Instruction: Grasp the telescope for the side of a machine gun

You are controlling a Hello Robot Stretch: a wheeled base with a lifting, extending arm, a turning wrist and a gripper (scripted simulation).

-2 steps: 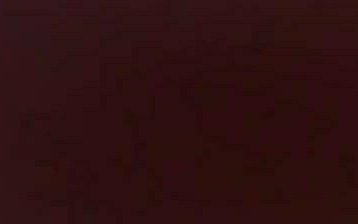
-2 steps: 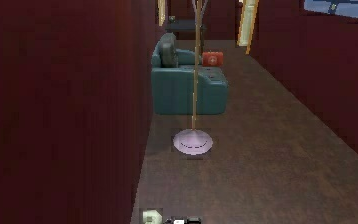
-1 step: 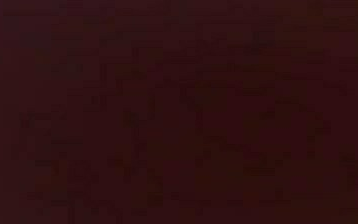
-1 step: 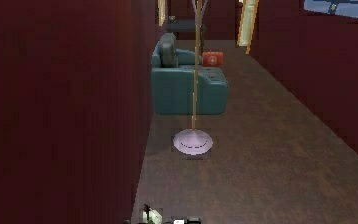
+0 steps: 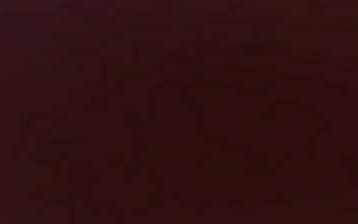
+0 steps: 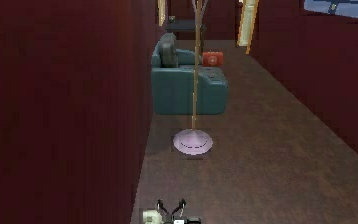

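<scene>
My gripper [image 6: 170,208] pokes up at the bottom edge of the arm side view, just left of the middle, over brown carpet. So little of it shows that I cannot tell whether it holds anything. A small red thing [image 6: 213,58] rests on the arm of a teal armchair [image 6: 177,80] farther out; it is a box-shaped case with a pale mark.
A flat dark red surface [image 5: 177,110] stands close ahead in the forward view. In the arm side view a floor lamp with a round pale base [image 6: 194,143] stands before the armchair. A dark red wall [image 6: 57,110] runs along the left. Brown carpet [image 6: 277,150] lies open to the right.
</scene>
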